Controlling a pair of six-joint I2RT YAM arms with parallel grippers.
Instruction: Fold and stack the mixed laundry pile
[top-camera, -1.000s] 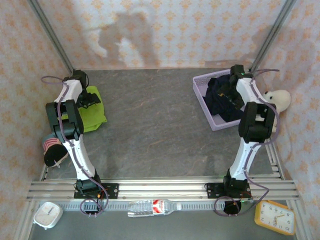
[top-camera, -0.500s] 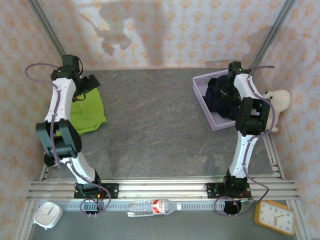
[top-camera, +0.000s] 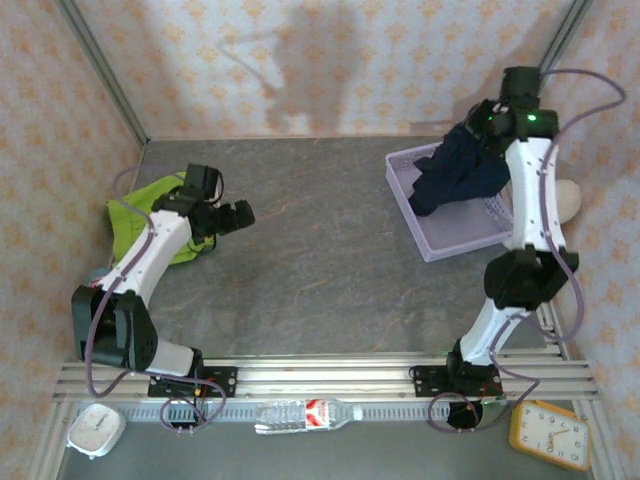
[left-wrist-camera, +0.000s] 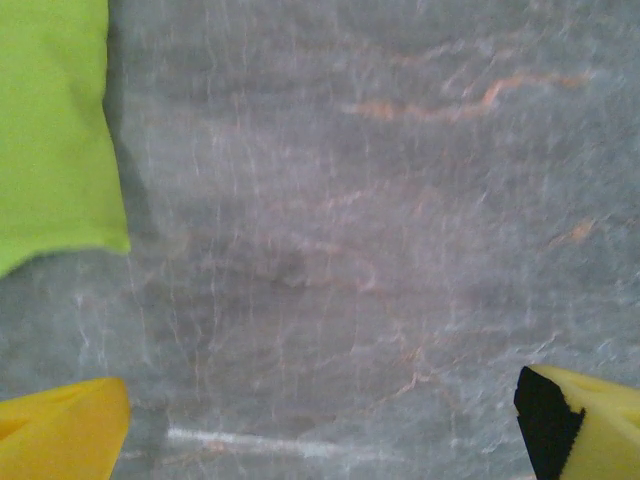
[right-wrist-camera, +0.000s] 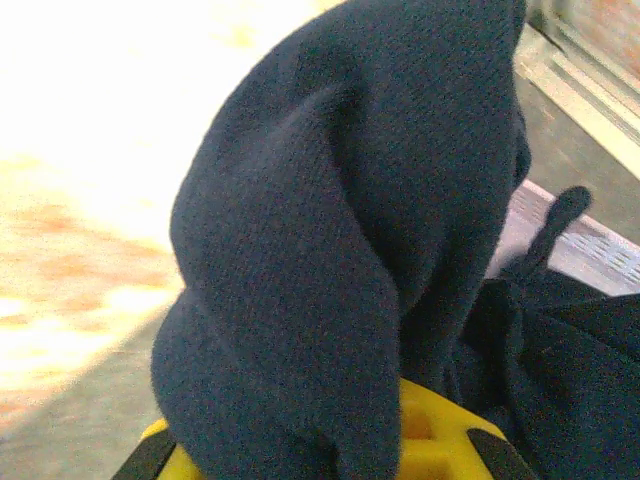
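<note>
Grey marbled tabletop (top-camera: 320, 280). Found left gripper (top-camera: 238, 215) with jaws apart near lime-green garment (top-camera: 132, 210), right gripper (top-camera: 485, 122) clamped on navy garment (top-camera: 465, 170) over lavender basket (top-camera: 455, 238). Could not read bottle label (top-camera: 318, 410).

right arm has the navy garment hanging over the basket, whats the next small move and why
Probably raise the right gripper a little higher before swinging toward the table. It is shut on the navy garment, whose lower end hangs down into the lavender basket, so moving sideways now might drag the basket along.
</note>
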